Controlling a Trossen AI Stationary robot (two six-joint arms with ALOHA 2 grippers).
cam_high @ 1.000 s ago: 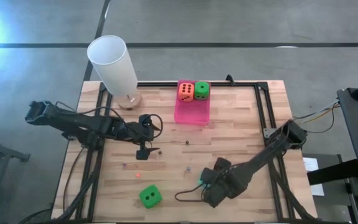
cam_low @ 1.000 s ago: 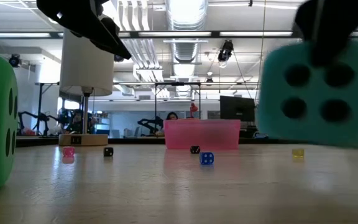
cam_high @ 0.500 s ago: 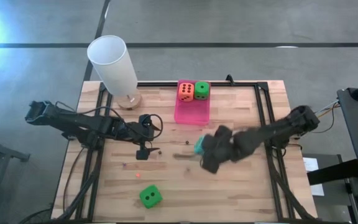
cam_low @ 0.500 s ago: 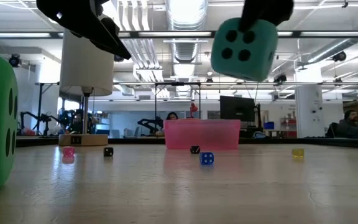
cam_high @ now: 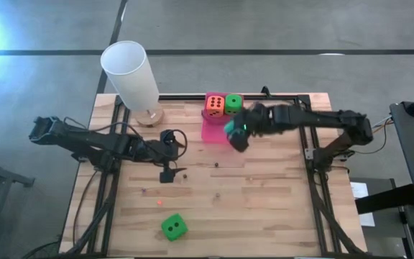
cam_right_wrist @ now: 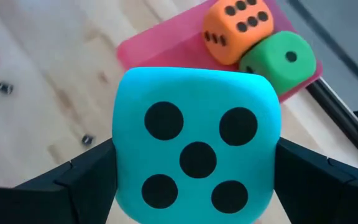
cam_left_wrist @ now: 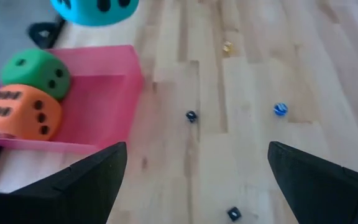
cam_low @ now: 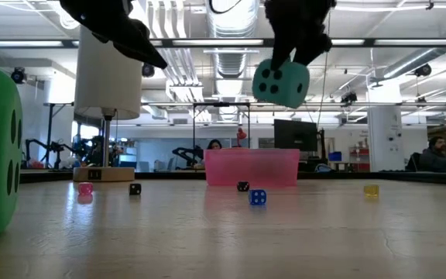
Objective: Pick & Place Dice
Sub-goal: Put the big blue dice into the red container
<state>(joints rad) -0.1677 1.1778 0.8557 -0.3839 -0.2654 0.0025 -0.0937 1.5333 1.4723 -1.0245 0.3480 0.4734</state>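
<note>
The right gripper [cam_high: 237, 134] is closed on the teal die [cam_high: 231, 129], carried clear of the table. Over the last second it has been brought from the near right of the table, up and across, to just beside the right edge of the pink tray [cam_high: 220, 131] at the far middle; release into the tray is judged to be the next step. The left gripper [cam_high: 165, 152] waits left of centre above the table, fingers spread and empty.

Count: four large dice. One teal, held. One orange-red die [cam_high: 215, 105] and one green die [cam_high: 233, 103] are in the tray. A second green die [cam_high: 172, 227] is left on the near table [cam_high: 279, 208]. Several tiny dice are scattered mid-table.
</note>
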